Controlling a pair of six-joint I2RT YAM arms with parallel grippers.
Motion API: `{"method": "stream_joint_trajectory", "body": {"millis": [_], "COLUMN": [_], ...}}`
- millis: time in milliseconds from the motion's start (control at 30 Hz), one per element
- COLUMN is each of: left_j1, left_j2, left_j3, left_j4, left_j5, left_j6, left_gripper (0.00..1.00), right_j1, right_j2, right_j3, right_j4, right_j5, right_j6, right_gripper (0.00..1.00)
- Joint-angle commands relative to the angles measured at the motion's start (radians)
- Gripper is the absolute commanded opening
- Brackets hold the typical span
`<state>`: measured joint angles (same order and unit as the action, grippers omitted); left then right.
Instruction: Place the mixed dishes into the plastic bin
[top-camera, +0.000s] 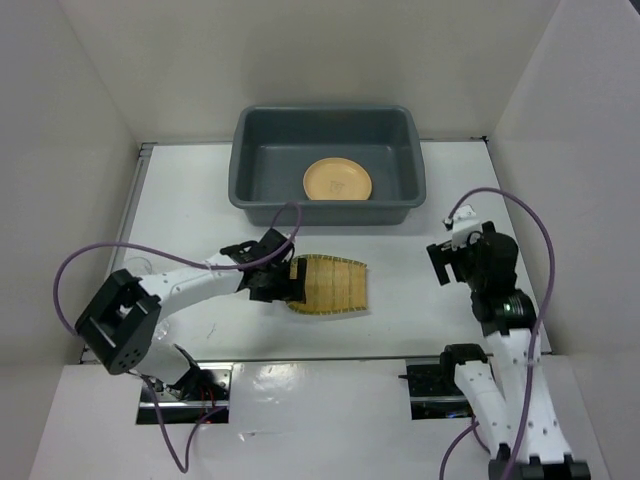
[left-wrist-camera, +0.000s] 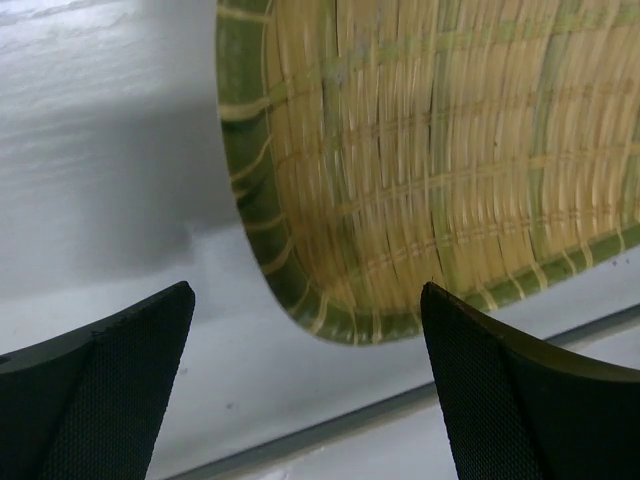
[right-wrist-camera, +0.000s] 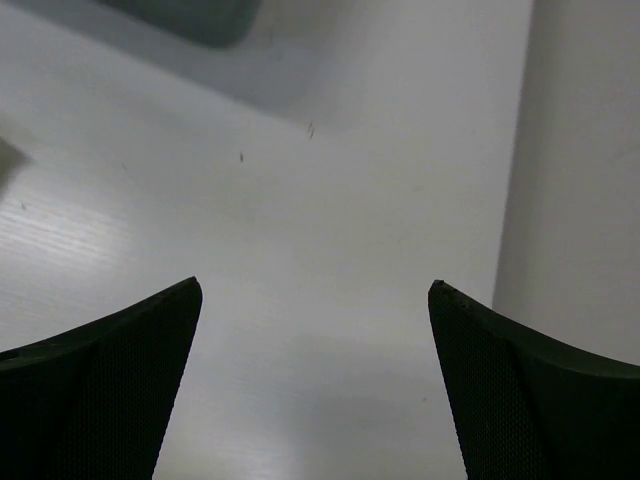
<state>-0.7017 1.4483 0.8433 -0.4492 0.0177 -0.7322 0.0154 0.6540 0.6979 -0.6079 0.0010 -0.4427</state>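
Observation:
The dark grey plastic bin (top-camera: 262, 170) stands at the back of the table with one tan-orange plate (top-camera: 337, 181) lying flat inside it. The yellow woven bamboo tray (top-camera: 333, 287) lies on the table in front of the bin and fills the top of the left wrist view (left-wrist-camera: 420, 160). My left gripper (top-camera: 285, 283) is open at the tray's left edge, its jaws (left-wrist-camera: 305, 330) apart around the tray's near corner. My right gripper (top-camera: 448, 262) is open and empty above bare table at the right (right-wrist-camera: 312, 330). A small clear cup (top-camera: 140, 264) shows faintly at the far left. The second plate is not in view.
White walls enclose the table on the left, back and right. A purple cable loops over each arm. The bin's corner (right-wrist-camera: 190, 15) shows at the top of the right wrist view. A groove (left-wrist-camera: 330, 425) runs along the table's near edge.

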Motion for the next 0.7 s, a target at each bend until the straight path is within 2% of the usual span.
{"method": "stream_joint_trajectory", "body": {"millis": [0,133,200,333,367,400,533,667], "left_j1": [-0.001,-0.001,-0.001,-0.001,-0.001,-0.001,-0.025,-0.025], "left_j2": [0.091,0.193,0.234,0.248,0.248,0.248,0.216,0.103], "left_j3": [0.019,0.03,0.042,0.086,0.095,0.121,0.192,0.287], "left_j4": [0.11,0.167,0.176,0.182,0.172,0.14,0.043,-0.055], "left_j5": [0.041,0.093,0.142,0.189,0.189,0.198,0.269,0.393], "left_j6": [0.034,0.059,0.073,0.094,0.103,0.117,0.203,0.281], "left_gripper": [1.0,1.0,0.92,0.33,0.06,0.0,0.0,0.0], "right_j1": [0.006,0.006,0.006,0.006,0.006,0.006,0.006,0.006], "right_j2": [-0.148,-0.142,-0.108,-0.093,-0.105,-0.114,-0.152,-0.163], "right_j3": [-0.011,-0.021,-0.021,-0.021,-0.021,-0.021,-0.021,-0.021], "right_j4": [0.073,0.073,0.073,0.073,0.082,0.082,0.091,0.112], "right_j5": [-0.056,-0.047,-0.047,-0.018,-0.018,-0.018,-0.007,0.048], "right_j6": [-0.044,-0.053,-0.044,-0.034,-0.034,-0.034,-0.034,-0.011], "right_gripper": [0.98,0.98,0.98,0.98,0.98,0.98,0.98,0.98]}}
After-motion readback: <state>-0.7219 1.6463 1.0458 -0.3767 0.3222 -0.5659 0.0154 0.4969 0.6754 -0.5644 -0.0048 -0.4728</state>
